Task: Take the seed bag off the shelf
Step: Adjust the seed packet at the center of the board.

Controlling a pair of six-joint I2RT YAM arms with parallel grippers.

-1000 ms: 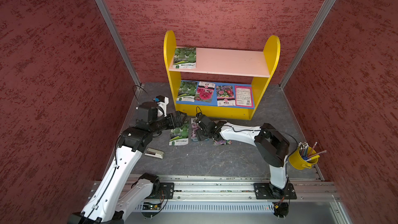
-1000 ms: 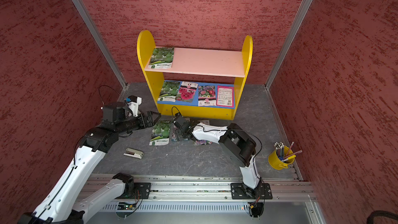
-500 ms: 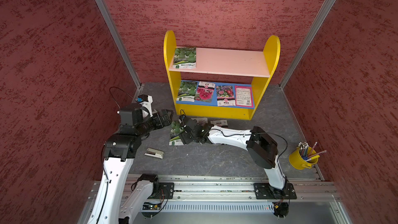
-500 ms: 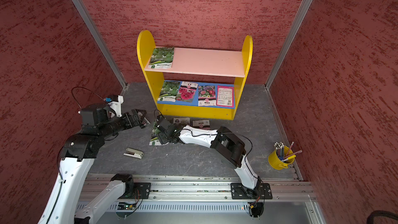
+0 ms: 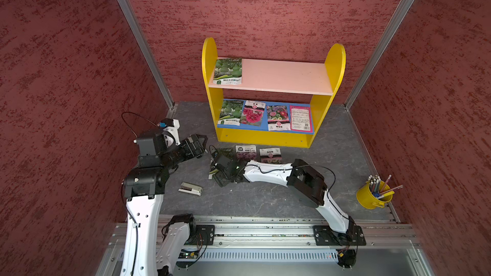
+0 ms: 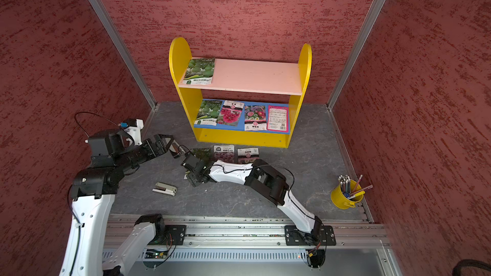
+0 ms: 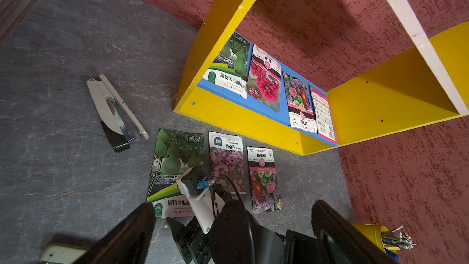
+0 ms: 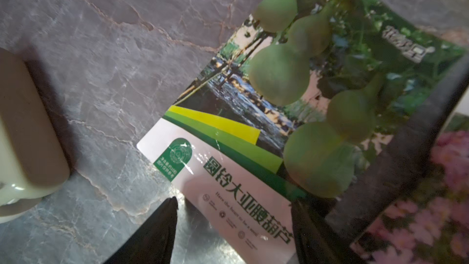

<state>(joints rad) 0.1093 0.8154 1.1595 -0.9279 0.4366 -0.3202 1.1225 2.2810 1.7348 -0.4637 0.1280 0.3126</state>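
Observation:
The yellow shelf (image 5: pixel 335 59) (image 6: pixel 304 59) (image 7: pixel 228 115) stands at the back wall. One green gourd seed bag (image 5: pixel 228 71) (image 6: pixel 199 71) lies on its pink upper board, at the left end. Several more seed bags (image 5: pixel 264 115) (image 7: pixel 266 82) cover the blue lower board. Another gourd bag (image 7: pixel 175 158) (image 8: pixel 279 97) lies flat on the floor in front. My right gripper (image 5: pixel 216 176) (image 6: pixel 192 177) (image 8: pixel 233 206) hangs low over it, open, fingers on either side of its white lower end. My left gripper (image 5: pixel 204 145) (image 6: pixel 172 146) (image 7: pixel 233 209) is open and empty, left of that bag.
Two flower seed bags (image 5: pixel 245 152) (image 5: pixel 270 154) lie on the floor beside the gourd bag. A white stapler (image 5: pixel 190 188) (image 7: pixel 114 113) lies close to the right gripper. A yellow bucket of pencils (image 5: pixel 372 197) (image 6: pixel 345 197) stands at the right wall. Red walls close in three sides.
My left arm has drawn back to the left, away from the floor gourd bag. My right gripper has slid left across the floor bags onto the gourd bag.

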